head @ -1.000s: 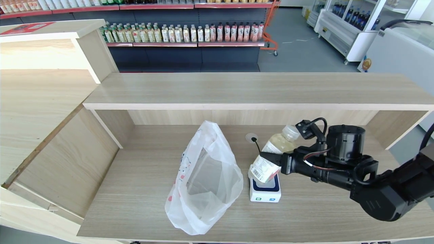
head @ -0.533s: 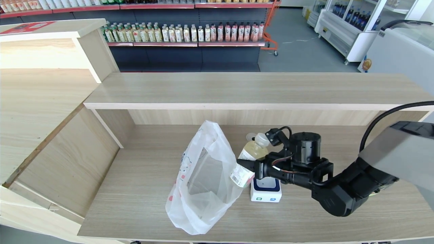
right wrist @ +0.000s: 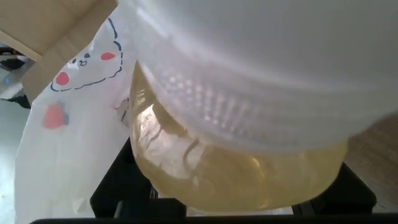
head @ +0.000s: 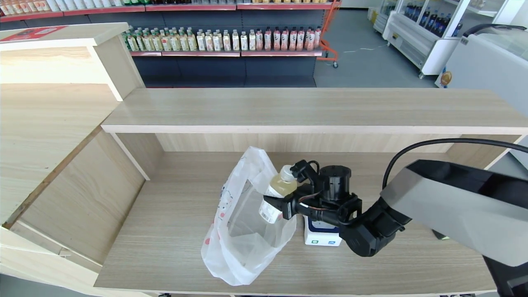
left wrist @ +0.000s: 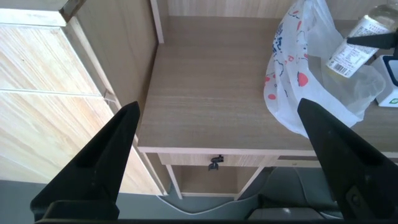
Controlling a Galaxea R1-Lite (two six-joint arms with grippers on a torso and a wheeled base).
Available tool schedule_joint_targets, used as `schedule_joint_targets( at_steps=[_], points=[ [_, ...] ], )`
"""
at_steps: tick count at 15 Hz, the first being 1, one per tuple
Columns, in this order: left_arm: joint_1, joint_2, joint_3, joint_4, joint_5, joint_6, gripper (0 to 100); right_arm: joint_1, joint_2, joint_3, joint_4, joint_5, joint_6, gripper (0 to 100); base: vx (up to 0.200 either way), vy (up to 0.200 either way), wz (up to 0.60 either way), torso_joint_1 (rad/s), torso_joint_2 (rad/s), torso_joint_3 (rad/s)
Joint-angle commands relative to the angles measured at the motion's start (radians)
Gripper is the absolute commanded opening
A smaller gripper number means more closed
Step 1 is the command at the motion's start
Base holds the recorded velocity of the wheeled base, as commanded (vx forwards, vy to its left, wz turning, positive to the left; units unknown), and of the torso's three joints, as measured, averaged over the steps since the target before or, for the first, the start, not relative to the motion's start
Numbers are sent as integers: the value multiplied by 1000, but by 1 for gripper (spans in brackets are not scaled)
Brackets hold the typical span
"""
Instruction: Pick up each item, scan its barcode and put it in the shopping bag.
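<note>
A clear plastic bottle of pale yellow liquid (right wrist: pixel 230 168) fills the centre of the frame, its ribbed white cap (right wrist: pixel 267 68) closest. The right gripper (right wrist: pixel 236 208) clasps it between black fingers (right wrist: pixel 121 186). Behind hangs a white translucent plastic bag with red-and-blue cartoon print (right wrist: pixel 56 143).

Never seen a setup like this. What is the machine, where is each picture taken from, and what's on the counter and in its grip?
It is a two-armed robot at a counter. The wide picture comes from its head; the other two from cameras on its wrists. On the counter sit a white plastic bag and a white scanner. The right gripper is shut on a bottle of pale yellow drink, held at the bag's opening. The left gripper is open and empty.
</note>
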Motion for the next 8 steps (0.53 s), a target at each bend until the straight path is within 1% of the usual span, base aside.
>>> schedule_joint_targets(
  at_steps=[1, 2, 5, 8],
  points=[
    [0, 0, 0, -1, 0, 0, 100, 2, 74, -39, -5, 1, -50, 0, 0, 0, 0, 0, 0, 0],
    [0, 0, 0, -1, 0, 0, 100, -1, 100, -55, -14, 1, -113, 0, 0, 0, 0, 0, 0, 0],
    [0, 0, 0, -1, 0, 0, 100, -3, 132, -68, -55, 1, -191, 0, 0, 0, 0, 0, 0, 0],
    [0, 0, 0, -1, 0, 0, 100, -3, 143, -70, -69, 2, -216, 0, 0, 0, 0, 0, 0, 0]
  ],
)
